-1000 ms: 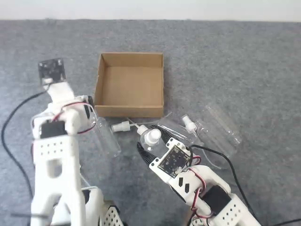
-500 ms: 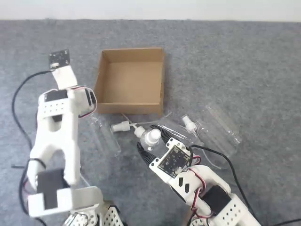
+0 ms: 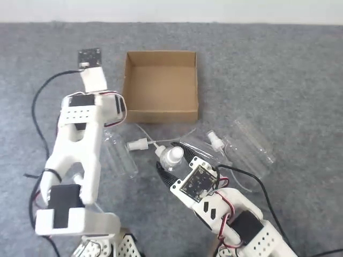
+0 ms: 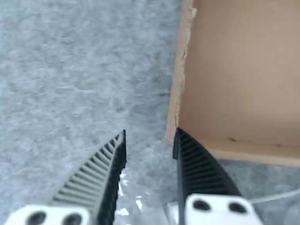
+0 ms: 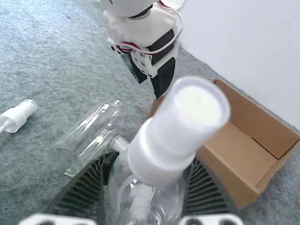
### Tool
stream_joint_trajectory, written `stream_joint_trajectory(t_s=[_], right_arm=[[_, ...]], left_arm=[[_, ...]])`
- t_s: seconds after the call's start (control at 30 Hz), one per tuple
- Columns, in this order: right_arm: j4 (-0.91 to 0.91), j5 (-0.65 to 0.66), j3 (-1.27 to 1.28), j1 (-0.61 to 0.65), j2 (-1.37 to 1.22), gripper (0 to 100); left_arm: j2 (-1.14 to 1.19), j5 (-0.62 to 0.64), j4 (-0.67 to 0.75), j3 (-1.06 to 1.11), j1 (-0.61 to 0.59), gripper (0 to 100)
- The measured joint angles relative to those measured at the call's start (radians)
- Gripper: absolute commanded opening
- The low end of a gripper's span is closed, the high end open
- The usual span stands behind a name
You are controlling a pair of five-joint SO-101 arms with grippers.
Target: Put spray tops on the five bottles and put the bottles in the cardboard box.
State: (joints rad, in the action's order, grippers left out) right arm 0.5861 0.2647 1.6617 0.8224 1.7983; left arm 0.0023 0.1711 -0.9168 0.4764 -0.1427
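High view: the box (image 3: pixel 163 115) is sitting upper centre, clear bottles (image 3: pixel 252 145) at right blending into the surface (image 3: pixel 278 64). Left wrist: left hand (image 4: pixel 149 143) is gaping empty beside the box corner. Right wrist: right hand (image 5: pixel 147 171) is clamping a capped bottle (image 5: pixel 177 125), base cut off.

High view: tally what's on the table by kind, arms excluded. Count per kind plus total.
Cardboard box: 1
Clear bottles: 4 I can separate; the overlapping ones at right may hide another
White spray tops: at least 4, one of them on the bottle in the right hand
Total: at least 9
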Motion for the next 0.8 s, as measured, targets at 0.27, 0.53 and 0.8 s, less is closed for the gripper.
stream_joint_trajectory(t_s=[0.27, 0.53, 0.8], right_arm=[[0.018, 0.000, 0.000, 0.000, 0.000, 0.7], [0.018, 0.000, 0.000, 0.000, 0.000, 0.7], [0.018, 0.000, 0.000, 0.000, 0.000, 0.7]], left_arm=[[0.003, 0.000, -0.046, -0.044, 0.044, 16], [-0.041, -0.005, -0.107, -0.129, 0.132, 16], [0.071, 0.025, -0.026, -0.129, 0.167, 16]])
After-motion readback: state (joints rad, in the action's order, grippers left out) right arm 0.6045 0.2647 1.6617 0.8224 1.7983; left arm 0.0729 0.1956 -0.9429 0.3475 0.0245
